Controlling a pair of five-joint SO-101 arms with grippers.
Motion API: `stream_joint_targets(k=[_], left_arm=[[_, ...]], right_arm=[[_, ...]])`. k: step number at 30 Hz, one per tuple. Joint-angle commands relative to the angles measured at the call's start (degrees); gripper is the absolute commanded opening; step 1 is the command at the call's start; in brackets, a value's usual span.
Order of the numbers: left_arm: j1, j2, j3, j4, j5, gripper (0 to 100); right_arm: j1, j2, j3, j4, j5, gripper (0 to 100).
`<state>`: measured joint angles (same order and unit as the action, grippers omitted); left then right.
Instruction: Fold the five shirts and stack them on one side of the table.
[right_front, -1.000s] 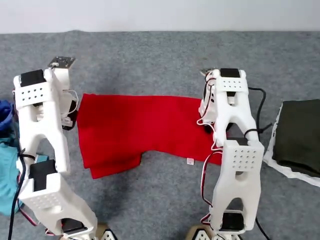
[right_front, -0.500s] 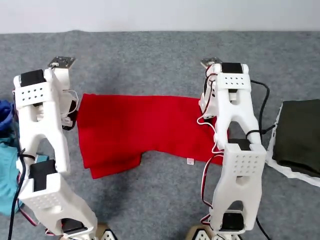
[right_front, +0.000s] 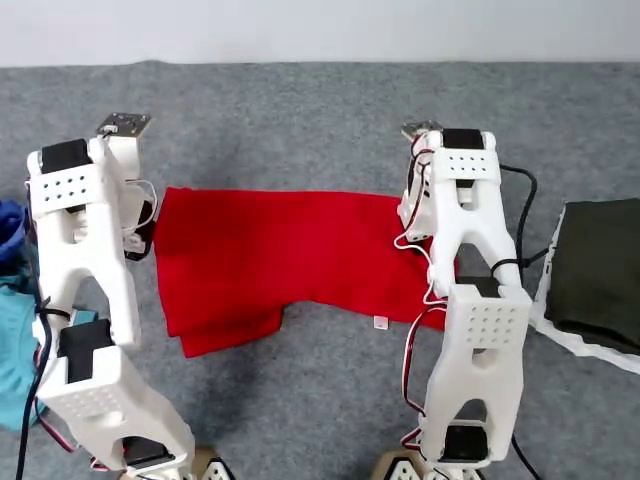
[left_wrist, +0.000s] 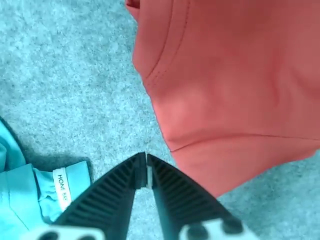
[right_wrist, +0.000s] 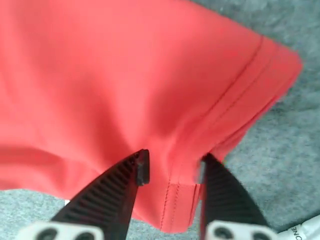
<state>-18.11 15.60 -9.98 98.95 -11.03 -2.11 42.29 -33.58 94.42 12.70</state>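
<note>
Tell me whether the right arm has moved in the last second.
Yes, slightly: the right arm has edged toward the table's far side, its wrist farther past the red shirt's far hem, which stayed put.

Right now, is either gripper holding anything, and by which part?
Nothing is held. The left gripper is shut empty beside the red shirt. The right gripper is open, its jaws astride the shirt's hemmed edge, not clamped.
</note>
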Motion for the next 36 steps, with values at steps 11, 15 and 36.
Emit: stream_joint_targets(k=[11, 15, 36], left_arm=[[-0.1, -2.8, -0.1, 1.4, 0.0, 0], [-0.1, -2.8, -0.1, 1.4, 0.0, 0], [-0.1, -3.0, 2.3, 1.5, 0.0, 0]], right_arm=[[2.2, -0.5, -2.5, -4.5, 0.0, 1.6], [3.3, -1.0, -2.6, -5.1, 1.8, 1.0], [7.6, -0.6, -2.6, -17.2, 2.7, 1.0]])
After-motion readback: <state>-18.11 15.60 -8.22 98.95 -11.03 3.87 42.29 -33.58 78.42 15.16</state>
